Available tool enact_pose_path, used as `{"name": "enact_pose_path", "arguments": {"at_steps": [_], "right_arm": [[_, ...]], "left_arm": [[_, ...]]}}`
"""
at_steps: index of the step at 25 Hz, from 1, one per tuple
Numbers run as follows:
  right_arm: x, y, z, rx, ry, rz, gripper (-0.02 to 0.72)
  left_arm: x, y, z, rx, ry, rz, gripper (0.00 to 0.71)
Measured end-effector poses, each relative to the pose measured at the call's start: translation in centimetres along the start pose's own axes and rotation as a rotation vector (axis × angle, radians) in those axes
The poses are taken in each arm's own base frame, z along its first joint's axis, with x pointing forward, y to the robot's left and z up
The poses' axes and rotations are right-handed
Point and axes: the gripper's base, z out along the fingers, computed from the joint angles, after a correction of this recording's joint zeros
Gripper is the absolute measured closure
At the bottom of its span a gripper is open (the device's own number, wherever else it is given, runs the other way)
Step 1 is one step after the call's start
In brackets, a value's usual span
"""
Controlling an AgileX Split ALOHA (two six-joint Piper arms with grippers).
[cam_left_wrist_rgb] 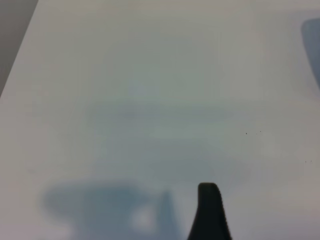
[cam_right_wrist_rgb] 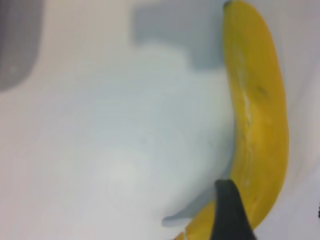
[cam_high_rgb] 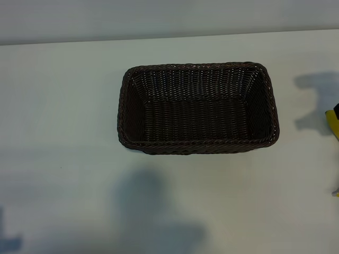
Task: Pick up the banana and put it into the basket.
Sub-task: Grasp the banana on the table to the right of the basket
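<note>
Basket [cam_high_rgb: 198,108] sits at centre of the exterior view on the white surface [cam_high_rgb: 63,106], open side up, nothing inside. Banana [cam_high_rgb: 332,123] shows only as a yellow sliver at the right edge, well apart from the basket. Right wrist view: banana [cam_right_wrist_rgb: 257,125] lies flat on the surface, one dark finger [cam_right_wrist_rgb: 230,212] of the right gripper just beside its lower curve, fingers apart, holding nothing. Left gripper: one finger [cam_left_wrist_rgb: 210,212] over bare surface, fingers wide, empty.
</note>
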Motion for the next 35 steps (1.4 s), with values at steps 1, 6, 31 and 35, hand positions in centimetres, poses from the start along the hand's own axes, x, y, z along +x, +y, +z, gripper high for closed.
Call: {"name": "enact_pose_path", "arguments": {"at_steps": [1, 6, 31, 35], "right_arm": [[0.0, -0.2, 0.2, 0.002, 0.008, 0.007, 0.263], [-0.1, -1.7, 2.0, 0.005, 0.056, 0.058, 0.263], [-0.2, -2.8, 11.9, -0.033, 0.245, 0.111, 0.263], [-0.2, -2.8, 11.9, -0.029, 0.242, 0.106, 0.283]], "left_arm": [[0.0, 0.0, 0.0, 0.000, 0.000, 0.000, 0.150], [0.0, 0.0, 0.0, 0.000, 0.000, 0.000, 0.150], [0.0, 0.0, 0.0, 0.000, -0.001, 0.003, 0.150], [0.0, 0.0, 0.0, 0.000, -0.001, 0.003, 0.150]]}}
